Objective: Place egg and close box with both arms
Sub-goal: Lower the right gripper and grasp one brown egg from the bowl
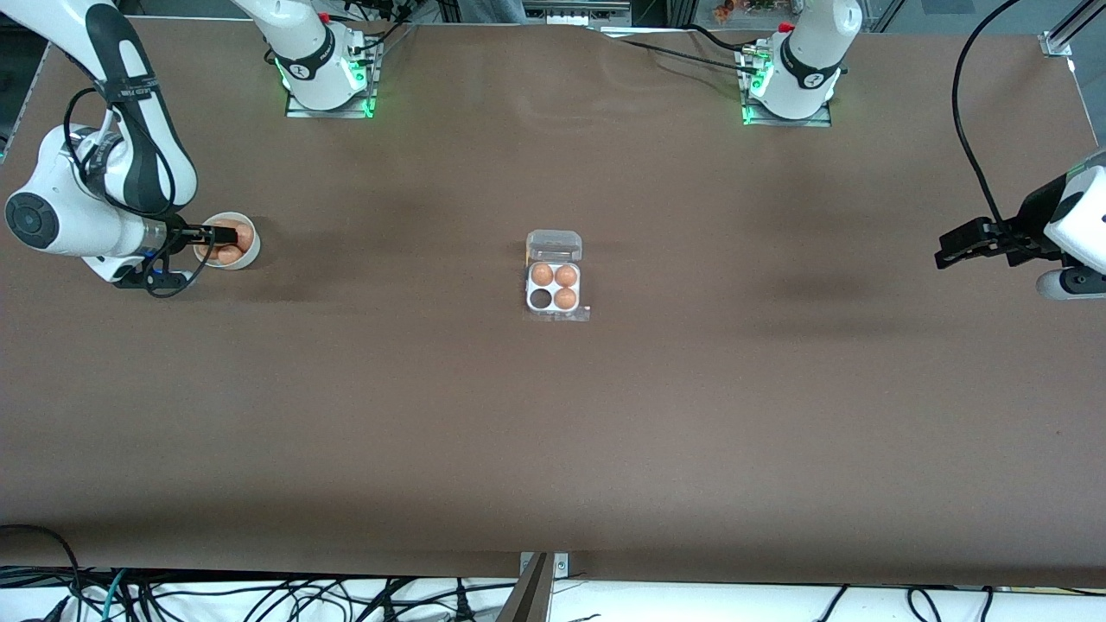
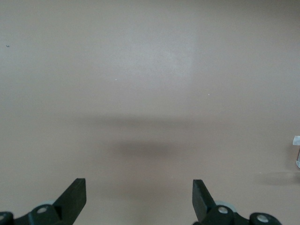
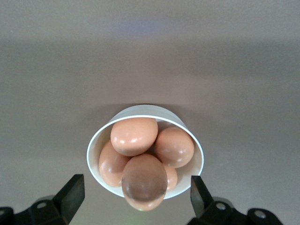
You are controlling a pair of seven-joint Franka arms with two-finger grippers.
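The box (image 1: pixel 553 287) lies mid-table, its clear lid (image 1: pixel 554 245) folded open toward the robots. Three eggs fill its white tray; the cell (image 1: pixel 541 299) nearest the front camera on the right arm's side is empty. A round white bowl (image 1: pixel 251 259) at the right arm's end holds several tan-orange eggs. My right gripper (image 1: pixel 210 231) hangs over the bowl, open; in the right wrist view my right gripper (image 3: pixel 136 190) straddles the top egg (image 3: pixel 144 180) without touching it. My left gripper (image 1: pixel 949 252) is open and empty over bare table at the left arm's end, waiting; it also shows in the left wrist view (image 2: pixel 139 190).
The brown table (image 1: pixel 553 449) spreads wide around the box. Both arm bases (image 1: pixel 327 69) stand along the robots' edge. Cables hang below the table edge nearest the front camera. A sliver of clear plastic (image 2: pixel 296 140) shows at the left wrist view's edge.
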